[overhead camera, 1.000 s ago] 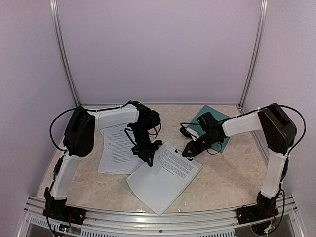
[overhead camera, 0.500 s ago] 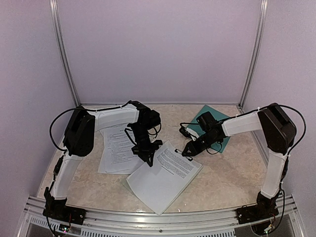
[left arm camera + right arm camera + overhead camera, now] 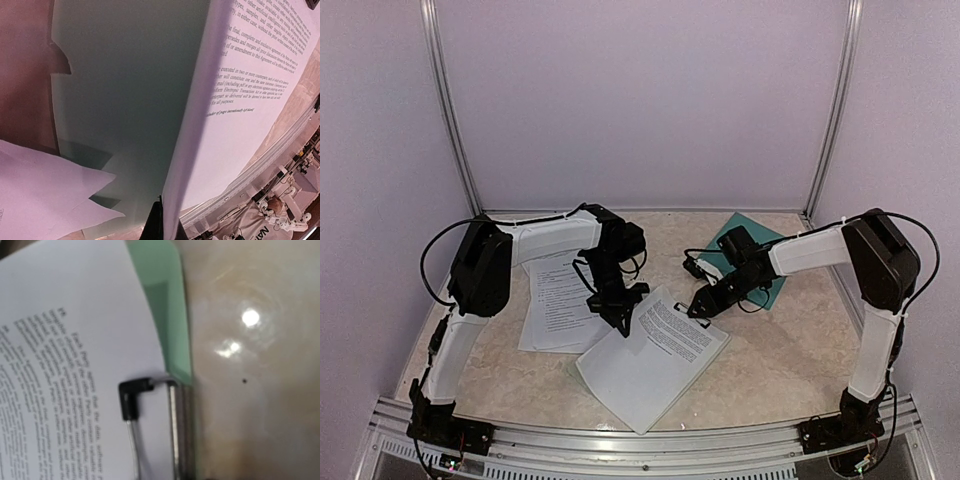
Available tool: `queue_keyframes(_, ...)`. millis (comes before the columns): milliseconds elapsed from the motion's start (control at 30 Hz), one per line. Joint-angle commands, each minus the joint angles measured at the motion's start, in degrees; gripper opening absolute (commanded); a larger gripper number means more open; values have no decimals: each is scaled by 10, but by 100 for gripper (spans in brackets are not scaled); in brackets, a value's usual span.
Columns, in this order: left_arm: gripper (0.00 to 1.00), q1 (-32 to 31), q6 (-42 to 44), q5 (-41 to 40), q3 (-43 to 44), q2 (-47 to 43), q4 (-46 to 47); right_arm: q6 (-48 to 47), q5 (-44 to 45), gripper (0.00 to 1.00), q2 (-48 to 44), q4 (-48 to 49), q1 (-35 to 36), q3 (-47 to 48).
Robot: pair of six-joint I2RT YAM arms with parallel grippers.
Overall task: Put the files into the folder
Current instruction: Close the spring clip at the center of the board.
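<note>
The files are white printed sheets: a loose stack (image 3: 552, 305) at the left and one sheet (image 3: 655, 360) lying on a pale mint clipboard (image 3: 125, 100). My left gripper (image 3: 618, 320) is shut on that sheet's left edge (image 3: 240, 100) and holds it lifted off the board; its fingertips (image 3: 162, 227) pinch the paper. My right gripper (image 3: 701, 306) hovers at the clipboard's silver clip (image 3: 175, 430); its fingers do not show in the right wrist view. The dark teal folder (image 3: 750, 225) lies closed at the back right, partly hidden behind my right arm.
The clip's black-tipped wire (image 3: 130, 397) rests on the sheet's top. Loose sheet corners (image 3: 40, 190) overlap the clipboard's left side. Bare marble table (image 3: 250, 365) lies right of the clipboard. An aluminium rail (image 3: 640, 445) runs along the near edge.
</note>
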Motion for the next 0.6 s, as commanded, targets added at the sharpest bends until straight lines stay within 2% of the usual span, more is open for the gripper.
queue_keyframes(0, 0, 0, 3, -11, 11, 12, -111, 3, 3, 35, 9, -14, 6, 13)
queue_keyframes(167, 0, 0, 2, -17, 6, 11, -111, 5, 12, 49, -3, -10, 6, 14)
queue_keyframes(333, 2, -2, 1, -32, 3, 6, -112, 3, 22, 51, -10, -11, 6, 14)
queue_keyframes(367, 7, -3, 2, -39, 3, 3, -112, 2, 25, 51, -10, -13, 7, 14)
queue_keyframes(400, 20, -3, 1, -45, 3, 0, -112, 1, 31, 51, -10, -14, 8, 13)
queue_keyframes(433, 28, -3, 3, -52, 3, -3, -112, -1, 37, 51, -10, -15, 9, 12)
queue_keyframes(567, 48, -3, 1, -72, 3, -20, -112, -11, 67, 50, -9, -22, 21, 8)
